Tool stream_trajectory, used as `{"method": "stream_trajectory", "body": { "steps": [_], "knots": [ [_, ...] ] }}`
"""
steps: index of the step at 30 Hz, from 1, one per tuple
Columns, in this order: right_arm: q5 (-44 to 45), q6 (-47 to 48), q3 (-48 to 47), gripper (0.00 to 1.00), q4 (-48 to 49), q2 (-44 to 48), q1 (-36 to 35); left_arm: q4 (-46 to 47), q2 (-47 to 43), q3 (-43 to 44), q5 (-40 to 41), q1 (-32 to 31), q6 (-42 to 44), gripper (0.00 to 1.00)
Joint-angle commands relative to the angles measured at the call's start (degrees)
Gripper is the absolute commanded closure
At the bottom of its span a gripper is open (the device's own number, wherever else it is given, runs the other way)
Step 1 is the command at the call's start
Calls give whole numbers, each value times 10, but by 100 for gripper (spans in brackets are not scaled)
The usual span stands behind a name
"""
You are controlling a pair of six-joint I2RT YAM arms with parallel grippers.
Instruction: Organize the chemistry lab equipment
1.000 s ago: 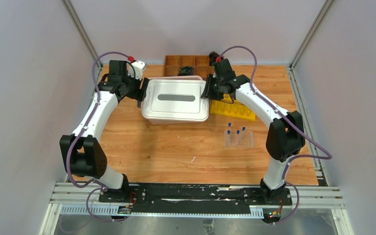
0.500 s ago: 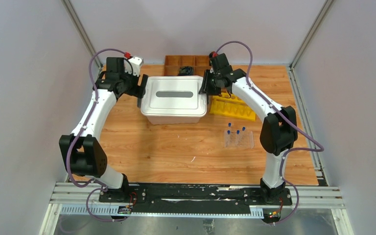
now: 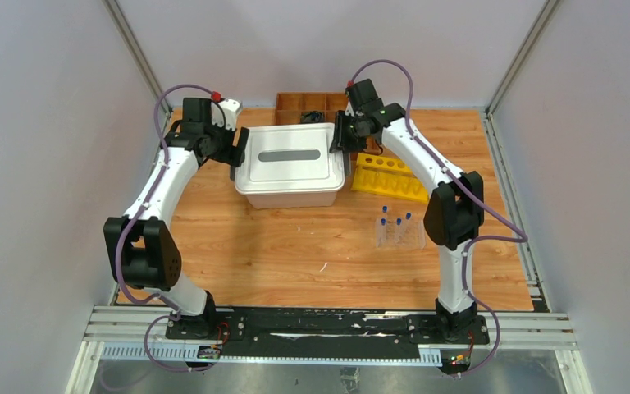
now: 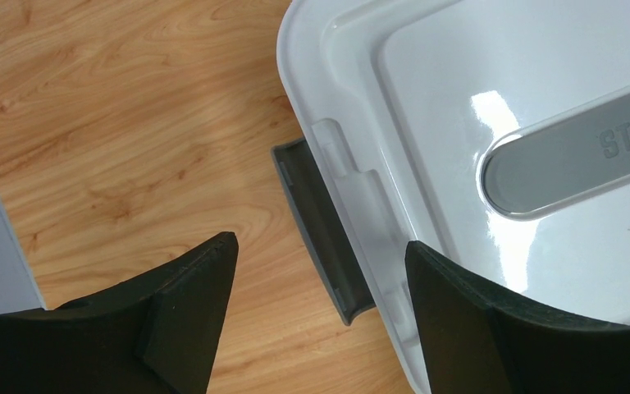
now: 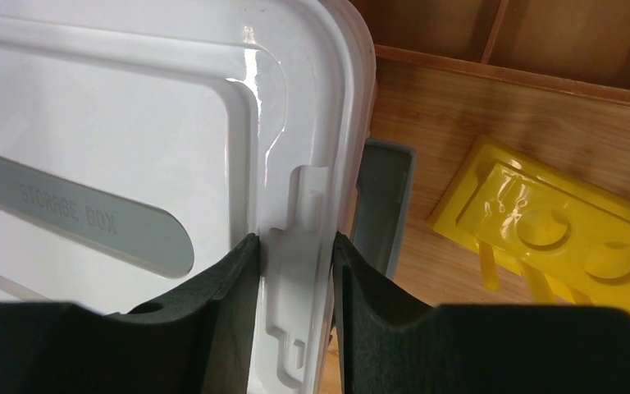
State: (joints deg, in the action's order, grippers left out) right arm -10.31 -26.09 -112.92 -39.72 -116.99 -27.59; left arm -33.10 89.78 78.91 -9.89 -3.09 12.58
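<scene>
At the right end of the white plastic storage box (image 3: pixel 291 185), the right jaws are clenched on the rim of its white lid (image 5: pixel 131 123), pinching the moulded tab just beside the grey end latch (image 5: pixel 381 205). At the box's left end the left jaws stand released, straddling the other grey latch (image 4: pixel 316 222) with no contact that shows.

The step looks like a two-armed handling of the box. Only one end is gripped, so any lift now would likely tip it. The left jaws should first close on the matching tab, square to the rim, and then both ends should move level and together. A yellow moulded rack with round holes (image 3: pixel 390 176) lies just beside the box's right end, and a brown wooden compartment tray (image 3: pixel 316 103) stands behind the box. Both leave little room for a swing.

The clear tube rack (image 3: pixel 399 235) stands upright on the wooden desk (image 3: pixel 246 246), right of the box and nearer the arm bases, apart from it. It holds small clear blue-capped tubes (image 3: pixel 394 216), of which about four caps show
</scene>
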Motion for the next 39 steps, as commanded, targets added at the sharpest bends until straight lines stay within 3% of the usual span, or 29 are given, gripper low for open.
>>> {"method": "stream_trajectory", "body": {
  "steps": [1,15,27,39],
  "knots": [
    [-21,21,-19,61,-34,-18,5,21,6,-9,4,4,-8,20],
    [-2,70,-133,36,-108,-70,17,22,15,12,20,3,-4,20],
    [31,83,-167,47,-111,-99,25,18,25,62,47,4,4,16],
    [43,82,-88,51,-78,-67,29,24,83,99,46,4,3,18]
  ]
}}
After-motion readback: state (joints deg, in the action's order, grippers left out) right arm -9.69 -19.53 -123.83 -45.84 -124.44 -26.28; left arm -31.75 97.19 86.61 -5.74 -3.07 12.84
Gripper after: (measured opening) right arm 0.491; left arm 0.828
